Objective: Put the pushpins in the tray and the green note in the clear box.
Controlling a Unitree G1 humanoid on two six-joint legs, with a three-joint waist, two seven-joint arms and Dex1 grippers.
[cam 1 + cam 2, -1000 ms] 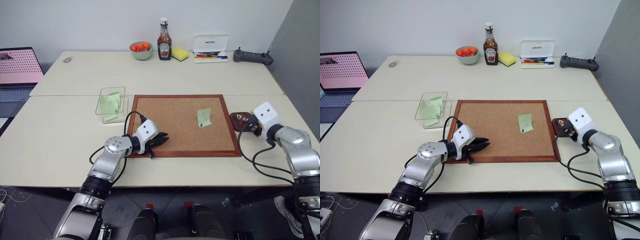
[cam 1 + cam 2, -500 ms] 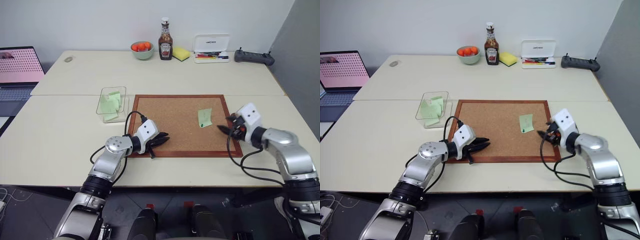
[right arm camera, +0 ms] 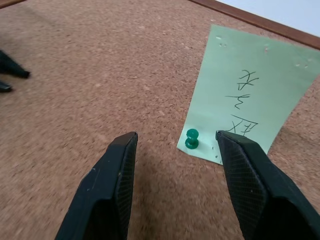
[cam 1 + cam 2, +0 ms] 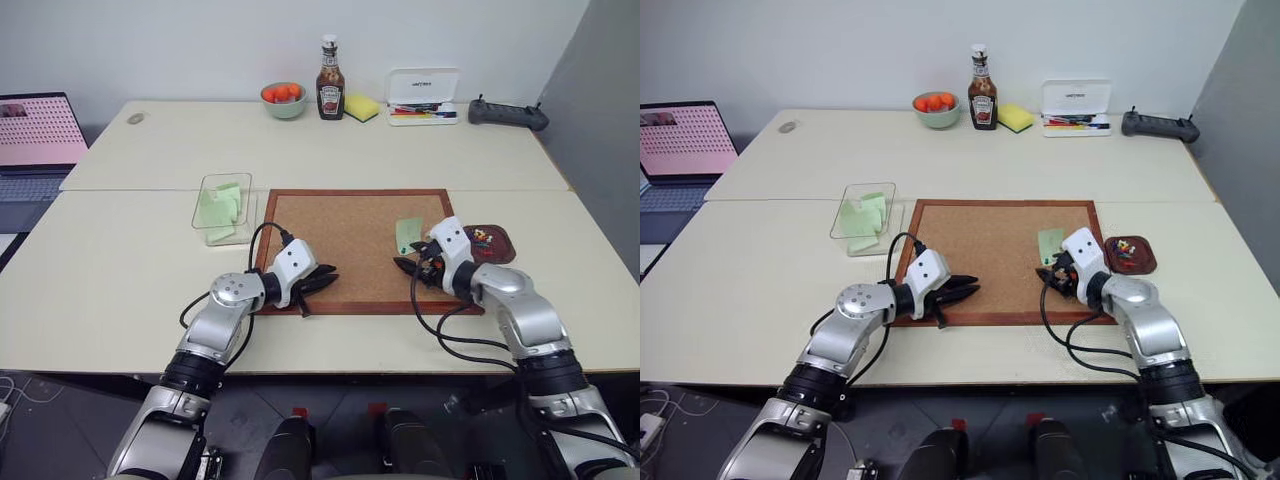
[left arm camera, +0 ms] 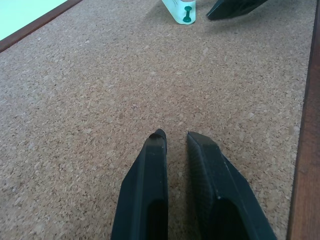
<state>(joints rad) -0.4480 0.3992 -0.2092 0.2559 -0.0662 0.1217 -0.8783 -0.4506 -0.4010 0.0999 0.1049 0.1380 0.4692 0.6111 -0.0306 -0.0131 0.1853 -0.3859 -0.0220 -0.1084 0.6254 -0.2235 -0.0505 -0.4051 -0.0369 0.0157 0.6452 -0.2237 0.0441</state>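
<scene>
- The corkboard (image 4: 360,248) lies mid-table, the box (image 4: 222,208) beside its left edge and the tray (image 4: 487,243) beside its right.
- Left gripper (image 5: 175,141) rests over the cork, fingers nearly together, empty.
- Right gripper (image 3: 175,140) hangs spread, bracketing the pin.
- The note (image 3: 250,95) lies pinned to the cork.
- The green pin (image 3: 191,139) pierces its corner: centre on the head, close gently, pull straight out so the paper doesn't tear.

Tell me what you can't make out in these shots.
- Red pushpin: head views, too small to pick out among the pins in the tray.
- Note: head views, right gripper covers its lower part.
- Green pushpin: right wrist view, its point is hidden under its head.
- Pen case: head views, contents too small.
</scene>
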